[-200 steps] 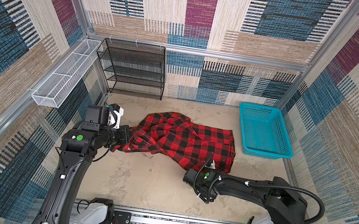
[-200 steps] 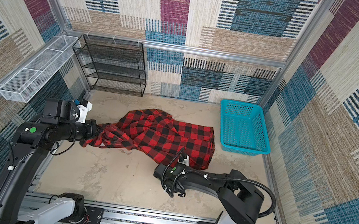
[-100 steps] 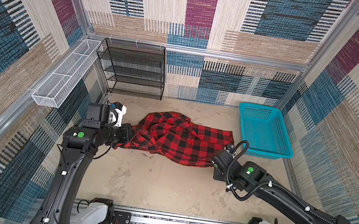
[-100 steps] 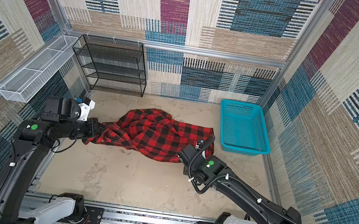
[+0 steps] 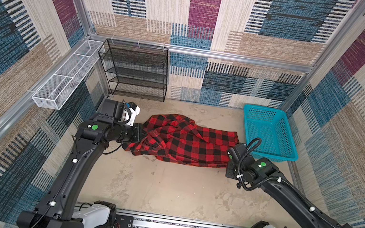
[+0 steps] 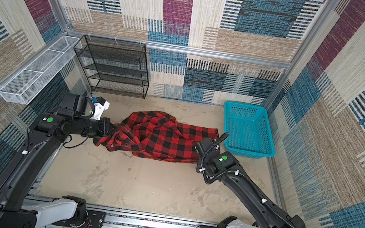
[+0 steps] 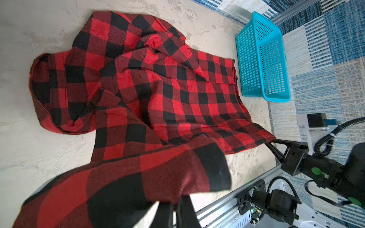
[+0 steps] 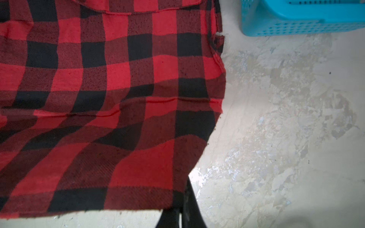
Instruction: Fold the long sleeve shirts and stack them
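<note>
1. At the near edge, in front of both arm bases, the table [image 5: 163, 191] lies bare, and nothing of the task is here
2. Further in, at mid-depth, the red-and-black check shirt [image 5: 186, 143] lies in a rumpled band; its long axis runs left to right, spanned between the two arms
3. At its left end the left gripper [image 5: 142, 135] is clamped on a bunched wad of cloth, which drapes from it down to the table; at the near right corner the right gripper [image 7: 270, 143] is pinched together on the hem, plainest from the left wrist
4. Each arm has its own end and neither is nearer the middle; I judge that the coming move turns on drawing the ends apart along that left-right line, to flatten the cloth before any fold
5. Just beside the shirt's right end stands the teal basket [image 5: 270, 134], with a strip of table between them in the right wrist view, so a pull to the right has little room
6. Farthest back, the black wire rack [image 5: 133, 68] stands against the wall, well apart from the shirt
7. Hard to make out: sleeves, collar and any lettering are lost in the folds; the left gripper's tips are buried under cloth in its own wrist view, and the right gripper's tips sit hidden beneath its wrist in both top views; no second shirt shows
</note>
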You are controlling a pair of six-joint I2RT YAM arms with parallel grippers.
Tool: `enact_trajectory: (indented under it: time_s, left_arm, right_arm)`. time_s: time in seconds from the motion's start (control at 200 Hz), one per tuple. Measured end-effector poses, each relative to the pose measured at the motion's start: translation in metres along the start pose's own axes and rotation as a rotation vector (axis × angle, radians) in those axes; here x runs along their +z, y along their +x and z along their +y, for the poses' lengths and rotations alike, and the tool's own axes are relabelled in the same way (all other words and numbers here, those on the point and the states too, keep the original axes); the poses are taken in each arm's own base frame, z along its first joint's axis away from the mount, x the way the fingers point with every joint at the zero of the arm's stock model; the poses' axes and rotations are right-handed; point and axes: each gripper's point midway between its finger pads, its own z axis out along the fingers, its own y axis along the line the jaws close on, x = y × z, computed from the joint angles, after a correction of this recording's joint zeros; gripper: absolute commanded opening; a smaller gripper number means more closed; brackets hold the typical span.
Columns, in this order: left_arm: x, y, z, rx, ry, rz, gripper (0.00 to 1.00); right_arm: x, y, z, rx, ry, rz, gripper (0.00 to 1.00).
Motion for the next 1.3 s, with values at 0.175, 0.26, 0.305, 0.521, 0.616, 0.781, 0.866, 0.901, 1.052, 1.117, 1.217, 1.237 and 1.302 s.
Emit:
enact_trajectory:
  time_s: [0.175,0.26,0.305,0.521,0.616,0.781,0.866,0.901,1.052,1.117,1.217,1.237,1.302]
  left_arm:
    - [0.025,-0.023,0.007,0.004,-0.027,0.024,0.00]
    - [0.043,-0.033,0.009,0.022,-0.032,0.048,0.00]
    - [0.054,-0.036,0.010,0.029,-0.034,0.069,0.00]
    - [0.093,-0.045,0.021,0.043,-0.084,0.131,0.00]
    - [0.105,-0.047,0.031,0.040,-0.126,0.146,0.00]
    - [0.121,-0.045,0.053,0.042,-0.216,0.172,0.00]
    - [0.128,-0.044,0.061,0.041,-0.240,0.185,0.00]
    - [0.131,-0.045,0.065,0.041,-0.257,0.187,0.00]
    - [0.141,-0.046,0.075,0.041,-0.294,0.194,0.00]
    - [0.146,-0.048,0.077,0.040,-0.294,0.194,0.00]
    - [0.155,-0.049,0.078,0.041,-0.294,0.200,0.00]
    - [0.157,-0.049,0.079,0.040,-0.294,0.203,0.00]
    - [0.163,-0.050,0.078,0.042,-0.294,0.209,0.00]
  right_arm:
    - [0.020,-0.021,0.011,-0.059,-0.025,0.033,0.00]
    - [0.032,-0.031,0.017,-0.098,-0.046,0.050,0.00]
    - [0.038,-0.035,0.020,-0.116,-0.058,0.063,0.00]
    - [0.071,-0.047,0.017,-0.155,-0.078,0.115,0.02]
    - [0.084,-0.046,0.012,-0.157,-0.073,0.146,0.02]
    - [0.107,-0.040,0.000,-0.159,-0.041,0.203,0.01]
    - [0.116,-0.042,-0.006,-0.155,-0.020,0.214,0.01]
    - [0.119,-0.044,-0.009,-0.154,-0.011,0.215,0.01]
    - [0.123,-0.051,-0.017,-0.150,0.021,0.206,0.01]
    - [0.125,-0.053,-0.019,-0.146,0.026,0.204,0.02]
    - [0.128,-0.054,-0.020,-0.145,0.032,0.205,0.03]
    - [0.129,-0.054,-0.020,-0.147,0.034,0.207,0.03]
    - [0.132,-0.054,-0.021,-0.145,0.038,0.209,0.04]
